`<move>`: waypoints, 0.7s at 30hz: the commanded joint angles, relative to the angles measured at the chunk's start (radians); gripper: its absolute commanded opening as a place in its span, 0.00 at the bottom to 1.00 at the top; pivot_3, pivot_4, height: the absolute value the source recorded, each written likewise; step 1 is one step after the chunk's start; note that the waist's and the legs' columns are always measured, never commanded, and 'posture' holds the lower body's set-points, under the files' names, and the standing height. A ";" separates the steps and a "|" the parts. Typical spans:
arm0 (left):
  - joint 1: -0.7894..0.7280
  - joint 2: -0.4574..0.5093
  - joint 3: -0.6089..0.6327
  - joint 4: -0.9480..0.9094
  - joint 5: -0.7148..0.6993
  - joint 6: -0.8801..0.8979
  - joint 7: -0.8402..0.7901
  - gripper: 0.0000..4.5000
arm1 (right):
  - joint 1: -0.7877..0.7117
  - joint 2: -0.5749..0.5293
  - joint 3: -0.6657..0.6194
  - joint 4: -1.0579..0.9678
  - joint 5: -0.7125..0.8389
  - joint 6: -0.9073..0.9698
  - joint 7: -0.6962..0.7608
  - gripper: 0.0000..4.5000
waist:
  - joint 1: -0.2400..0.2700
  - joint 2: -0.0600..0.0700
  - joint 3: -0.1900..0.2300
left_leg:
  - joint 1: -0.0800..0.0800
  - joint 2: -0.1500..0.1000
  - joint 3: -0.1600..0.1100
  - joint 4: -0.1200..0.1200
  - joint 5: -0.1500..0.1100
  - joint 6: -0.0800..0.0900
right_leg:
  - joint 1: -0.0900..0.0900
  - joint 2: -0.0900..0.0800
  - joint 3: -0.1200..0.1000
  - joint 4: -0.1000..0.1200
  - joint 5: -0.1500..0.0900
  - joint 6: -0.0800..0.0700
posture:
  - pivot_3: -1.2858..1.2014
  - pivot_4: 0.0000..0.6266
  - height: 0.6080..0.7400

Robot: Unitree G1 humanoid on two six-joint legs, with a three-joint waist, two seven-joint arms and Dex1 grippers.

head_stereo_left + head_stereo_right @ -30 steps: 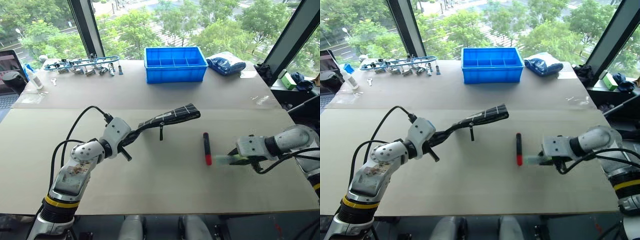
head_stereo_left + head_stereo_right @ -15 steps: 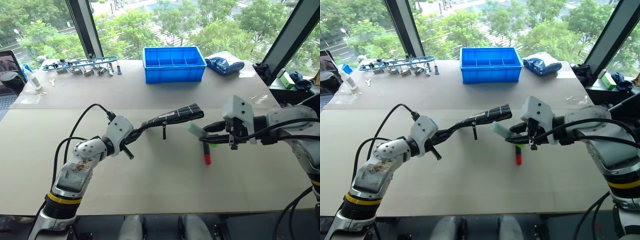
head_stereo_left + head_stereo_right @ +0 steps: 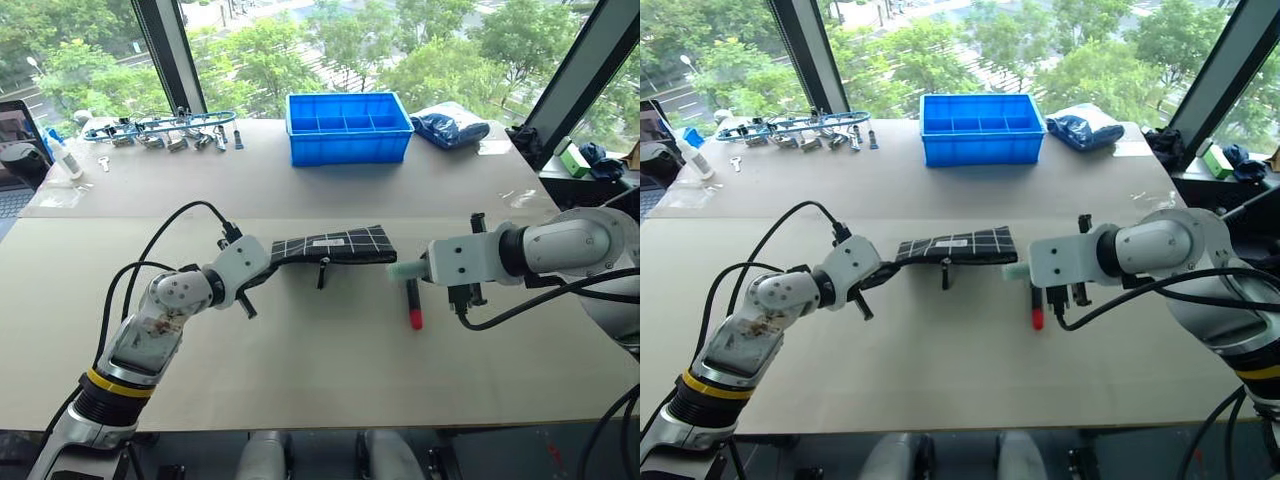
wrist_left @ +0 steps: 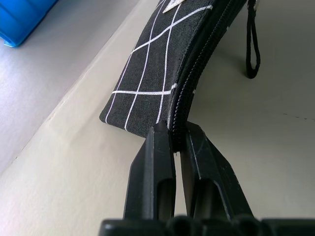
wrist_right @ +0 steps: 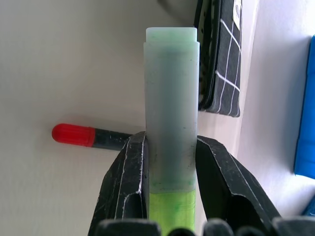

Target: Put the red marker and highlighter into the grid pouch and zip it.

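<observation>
Beige table (image 3: 300, 380) by windows; highlighter (image 5: 171, 93) light, rigid, smooth, clamped mid-barrel in right gripper (image 5: 170, 162), tip near grid pouch (image 3: 330, 245) end; soft pouch pinched at corner by left gripper (image 4: 177, 140); red marker (image 3: 413, 300) on table

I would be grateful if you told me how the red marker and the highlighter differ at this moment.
The red marker lies on the table; the highlighter is held off it in the right pincer. The marker is slim, black with a red end; the highlighter is thicker, pale green with a lime end. The highlighter points toward the grid pouch; the marker lies crosswise to it. Both are still outside the pouch.
</observation>
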 commanded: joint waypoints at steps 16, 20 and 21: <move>-0.007 -0.001 -0.016 -0.073 0.015 0.022 -0.025 0.00 | 0.039 0.202 0.037 0.115 0.006 0.242 -0.024 0.22 | 0.002 0.000 0.000 | -0.001 -0.001 0.002 0.001 0.000 0.000 | 0.001 0.000 -0.001 0.000 0.000 0.000 | 0.52 0.24 1.00; -0.001 -0.002 -0.017 -0.078 0.022 0.019 -0.020 0.00 | 0.023 0.213 0.044 0.158 -0.003 0.227 -0.016 0.22 | 0.001 0.000 0.000 | 0.000 -0.001 0.002 0.001 0.000 0.000 | 0.001 0.000 -0.001 0.000 0.000 0.000 | 0.52 0.24 1.00; 0.000 -0.002 -0.019 -0.079 0.024 0.017 -0.020 0.00 | 0.012 0.223 0.042 0.172 -0.002 0.230 -0.015 0.22 | 0.001 0.000 0.000 | 0.000 -0.001 0.002 0.001 0.000 0.000 | 0.001 0.000 -0.001 0.000 0.000 0.000 | 0.52 0.24 1.00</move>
